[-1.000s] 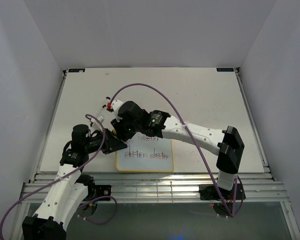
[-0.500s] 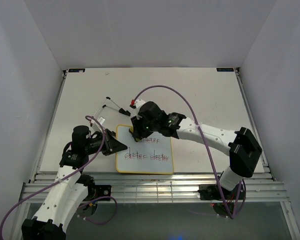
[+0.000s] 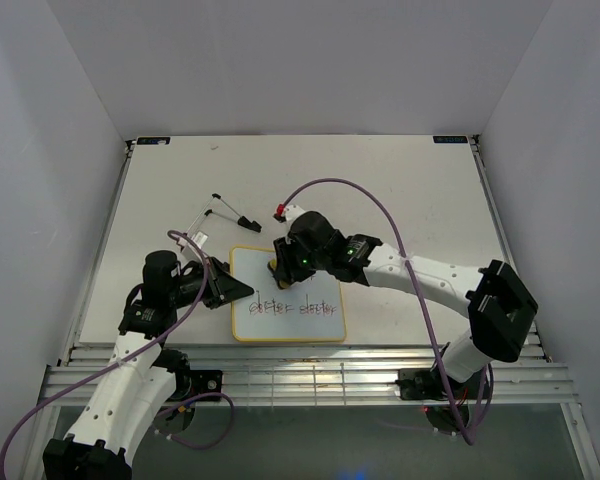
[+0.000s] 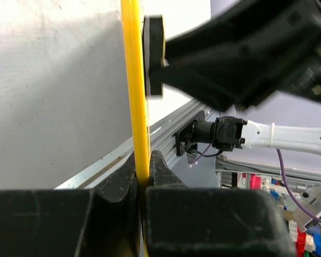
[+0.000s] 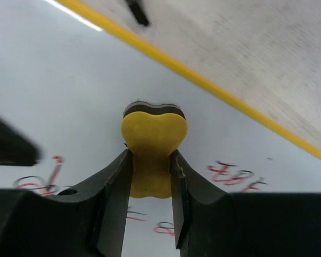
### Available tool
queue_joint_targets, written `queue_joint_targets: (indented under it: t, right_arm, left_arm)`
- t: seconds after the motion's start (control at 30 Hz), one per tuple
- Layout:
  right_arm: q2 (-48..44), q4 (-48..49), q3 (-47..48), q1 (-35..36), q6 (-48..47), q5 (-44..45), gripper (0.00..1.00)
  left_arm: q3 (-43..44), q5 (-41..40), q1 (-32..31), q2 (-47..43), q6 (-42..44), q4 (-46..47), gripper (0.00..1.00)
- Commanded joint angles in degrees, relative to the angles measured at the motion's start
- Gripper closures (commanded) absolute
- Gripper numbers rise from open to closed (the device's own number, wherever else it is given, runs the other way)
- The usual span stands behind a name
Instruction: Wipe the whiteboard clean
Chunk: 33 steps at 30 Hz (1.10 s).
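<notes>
- The right tool (image 3: 279, 267), pressed together on the yellow eraser (image 3: 275, 264), was swept within the last second from the upper-left corner of the whiteboard (image 3: 290, 330) towards its upper middle.
- The upper line of handwriting, seen beside the tool half a second earlier, was no longer visible from above; part of it was still left beside the eraser, with the lower line (image 3: 294, 307) across the board's middle.
- In the right wrist view, the eraser (image 5: 153, 139) was shown down at the white surface, with red-and-black strokes (image 5: 232, 175) just below it.
- The board, lying at lower centre on the bench (image 3: 400, 180), was steadied by the left tool (image 4: 144, 170), pinched onto its yellow frame (image 4: 135, 80) at the left edge.
- The job was judged roughly half done.
</notes>
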Motion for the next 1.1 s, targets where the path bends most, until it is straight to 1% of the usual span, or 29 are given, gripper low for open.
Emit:
queue_joint_targets:
  t: [0.0,0.1,0.17,0.27,0.3,0.33,0.4,0.43,0.5,0.6,0.63,0.77,0.87,0.93,1.07]
  right_arm:
    - [2.7,3.9,5.2,6.1,3.7,-4.0,0.89]
    - [4.0,6.2,6.6,7.1,5.2,-6.4,0.89]
    - [4.1,6.7,5.9,7.0,5.3,-4.9,0.89]
    - [2.8,7.5,0.4,4.2,5.8,-5.3,0.91]
    - [1.2,9.4,-1.9,2.0,6.5,-5.5,0.91]
    - [0.2,10.3,-6.8,0.6,6.7,-6.2,0.91]
    - [-2.6,12.5,-11.5,-2.1,6.7,-6.8,0.91]
    - [-3.5,12.6,-15.5,-4.9,6.0,-7.0,0.91]
    - [-5.6,12.9,-18.8,-7.8,5.0,-7.4,0.92]
    - [-6.8,12.8,-22.9,-14.6,2.3,-8.1,0.92]
    - [-6.8,12.3,-23.5,-15.9,1.7,-8.7,0.92]
    - [-6.5,9.0,-22.6,-17.6,-1.2,-6.9,0.92]
    - [-5.0,8.7,-19.9,-17.6,-1.2,-10.4,0.92]
    - [-4.6,9.1,-17.4,-16.4,-0.6,-13.3,0.92]
    - [-3.0,7.5,-9.7,-11.4,0.2,-13.6,0.92]
  left_arm:
    - [3.1,6.1,-0.9,-1.6,-0.4,15.0,1.0]
    - [2.5,6.7,-0.9,-1.5,-1.4,16.6,1.0]
    - [2.0,6.7,-0.9,-1.8,-2.0,16.9,1.0]
    - [1.2,7.4,-0.9,-2.7,-3.3,18.0,1.0]
    - [0.9,7.6,-1.0,-3.2,-3.8,18.6,1.0]
    - [0.7,8.0,-1.0,-3.5,-4.1,19.0,1.0]
    - [-0.1,9.0,-1.0,-3.9,-6.0,20.8,1.0]
    - [-0.5,9.4,-1.0,-4.4,-6.7,21.3,1.0]
    - [-1.5,10.7,-0.9,-4.7,-8.9,24.7,1.0]
    - [-2.2,11.7,-1.0,-5.4,-10.0,26.0,1.0]
    - [-2.3,11.7,-1.0,-5.5,-10.2,26.0,1.0]
    - [-3.1,12.0,-0.9,-5.4,-10.1,25.9,1.0]
    - [-4.1,11.8,-1.0,-5.4,-9.9,25.4,1.0]
    - [-4.4,11.3,-1.0,-5.7,-9.5,24.9,1.0]
    - [-4.3,10.7,-1.0,-5.9,-8.2,22.9,1.0]
